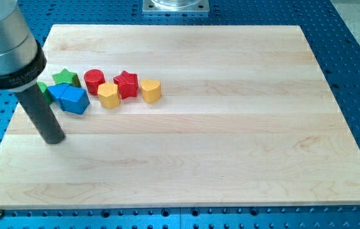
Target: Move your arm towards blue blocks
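Two blue blocks lie at the view's left of the wooden board: a larger blue block (74, 100) and a second blue block (56, 93) just left of it. My tip (53, 138) rests on the board below and a little left of them, a short gap away. It touches no block.
A green star (67, 78) and a green block (42, 88), partly hidden by my rod, sit by the blue blocks. To the right lie a red cylinder (94, 81), a yellow block (109, 95), a red star (126, 84) and a yellow heart (151, 90). The board's left edge (5, 143) is near.
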`<control>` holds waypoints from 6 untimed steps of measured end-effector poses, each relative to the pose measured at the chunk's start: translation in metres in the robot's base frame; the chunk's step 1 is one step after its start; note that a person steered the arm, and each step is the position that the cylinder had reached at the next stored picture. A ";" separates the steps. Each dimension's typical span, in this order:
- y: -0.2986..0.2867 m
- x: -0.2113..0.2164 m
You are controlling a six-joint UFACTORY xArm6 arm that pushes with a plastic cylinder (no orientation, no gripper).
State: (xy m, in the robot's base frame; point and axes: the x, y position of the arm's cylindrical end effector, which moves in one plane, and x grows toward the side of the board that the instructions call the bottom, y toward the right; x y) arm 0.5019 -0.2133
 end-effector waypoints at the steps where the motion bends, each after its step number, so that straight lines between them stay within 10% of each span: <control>1: 0.000 -0.019; 6: -0.001 -0.022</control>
